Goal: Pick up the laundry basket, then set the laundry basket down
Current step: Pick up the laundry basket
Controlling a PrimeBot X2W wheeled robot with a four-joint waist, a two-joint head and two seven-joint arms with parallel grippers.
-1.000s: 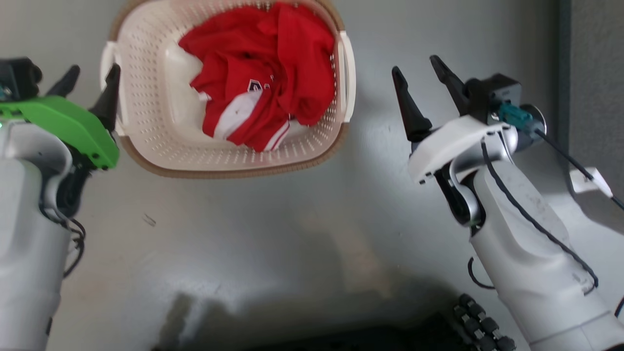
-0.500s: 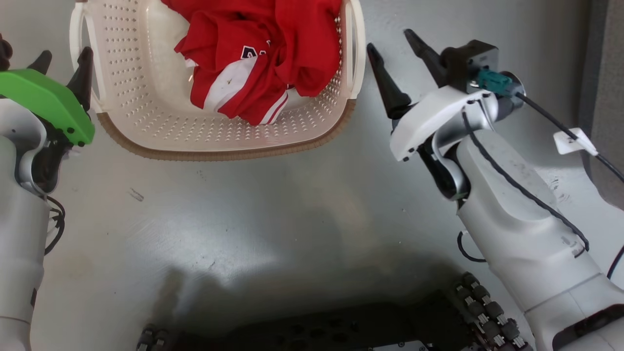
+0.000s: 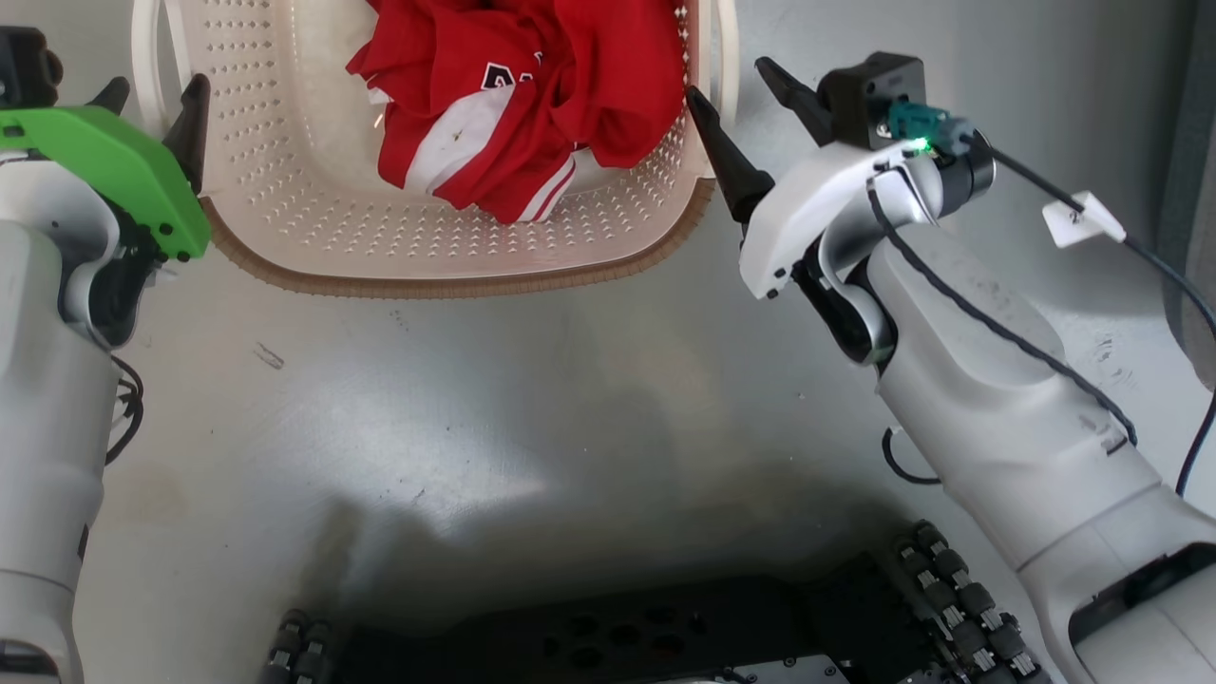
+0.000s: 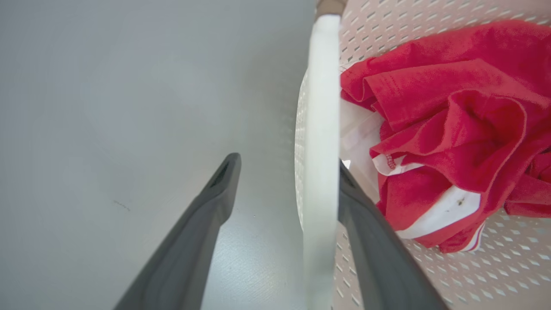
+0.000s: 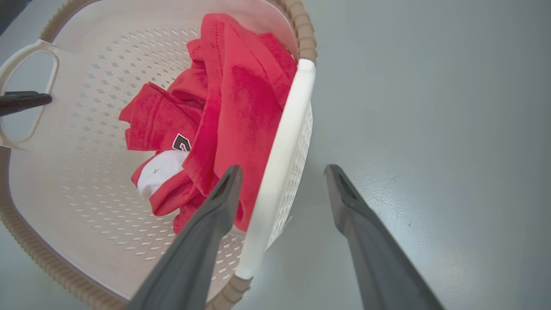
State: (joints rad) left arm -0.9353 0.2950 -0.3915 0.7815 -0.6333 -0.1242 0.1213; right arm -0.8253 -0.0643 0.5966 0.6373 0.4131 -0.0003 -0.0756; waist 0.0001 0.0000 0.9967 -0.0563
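The laundry basket (image 3: pixel 456 285) stood on the grey floor (image 3: pixel 570 399) at the top middle of the head view. Its far end was cut off by the frame's upper edge. A crumpled red shirt (image 3: pixel 532 95) with white panels lay inside; the dark print on it was half lost in the folds and I could not read it.

From the head, the left gripper (image 3: pixel 157 95) sat at the upper left and the right gripper (image 3: pixel 729 81) at the upper right, each at one side of the basket. How they met the handles was hard to judge from there.

The left wrist view made it plainer. The fingers stood apart, astride the white left handle (image 4: pixel 320 129). The outer one was well clear over the floor, and the inner one (image 4: pixel 370 232) was partly hidden behind the handle.

The right wrist view showed the fingers spread either side of the right handle (image 5: pixel 280 150), one over the shirt and one over the floor, neither clearly touching. At that frame's far left a dark finger (image 5: pixel 23 101) of the other gripper showed by the far handle's loop.
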